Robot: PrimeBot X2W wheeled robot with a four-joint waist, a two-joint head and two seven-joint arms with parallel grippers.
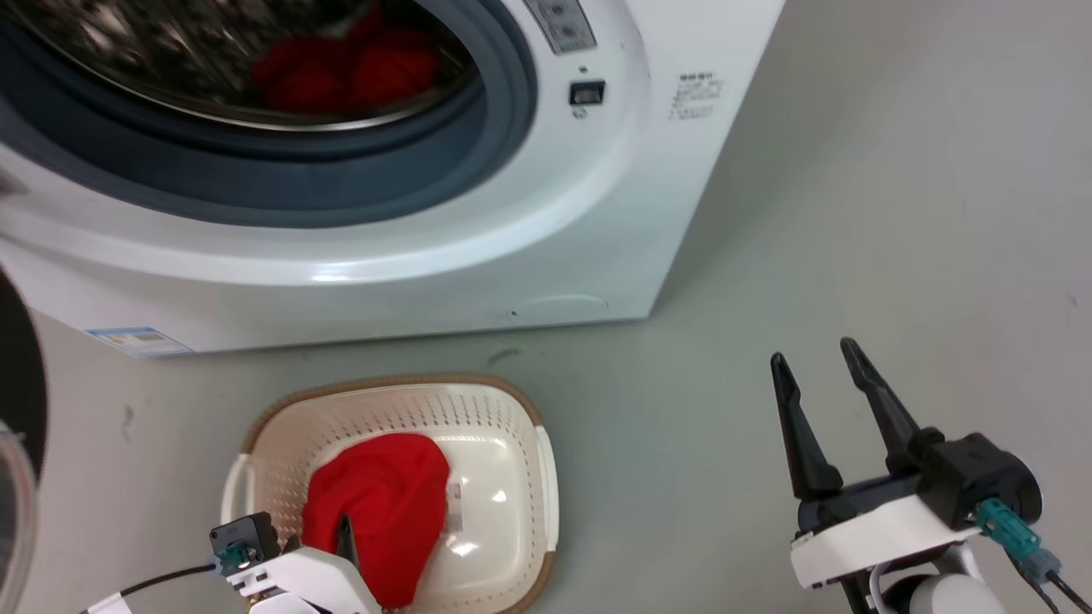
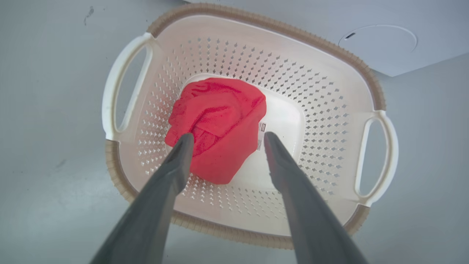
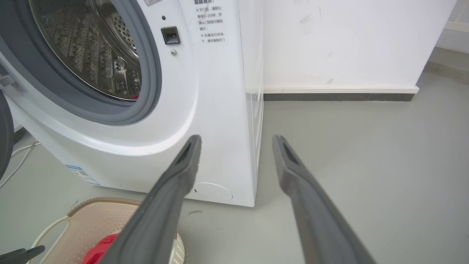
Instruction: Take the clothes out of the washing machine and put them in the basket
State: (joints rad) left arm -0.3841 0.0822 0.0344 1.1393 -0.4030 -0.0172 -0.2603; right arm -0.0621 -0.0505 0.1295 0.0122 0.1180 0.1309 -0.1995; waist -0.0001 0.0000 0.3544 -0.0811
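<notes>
1. Looking along the left gripper in the left wrist view, we see its two dark fingers spread wide and holding nothing. They hang over the basket, which stands on the grey floor. One red garment lies crumpled on the basket's bottom and covers part of the paper label. The left fingertip overlaps the fabric in the picture; we cannot tell whether it touches.

2. In the head view we see the washing machine with its porthole uncovered. More red clothes lie in the steel drum, blurred. The basket sits on the floor just in front of the machine, with the red garment toward its left side. The right gripper hangs to the right, well apart from the basket, its jaws open and empty.

3. In the right wrist view we see that gripper's fingers set wide apart, pointing toward the machine's lower front corner and the bare floor beside it. A sliver of red shows at the drum's lower rim. The basket's corner, with red fabric inside, appears at the lower left. A white wall stands behind.
</notes>
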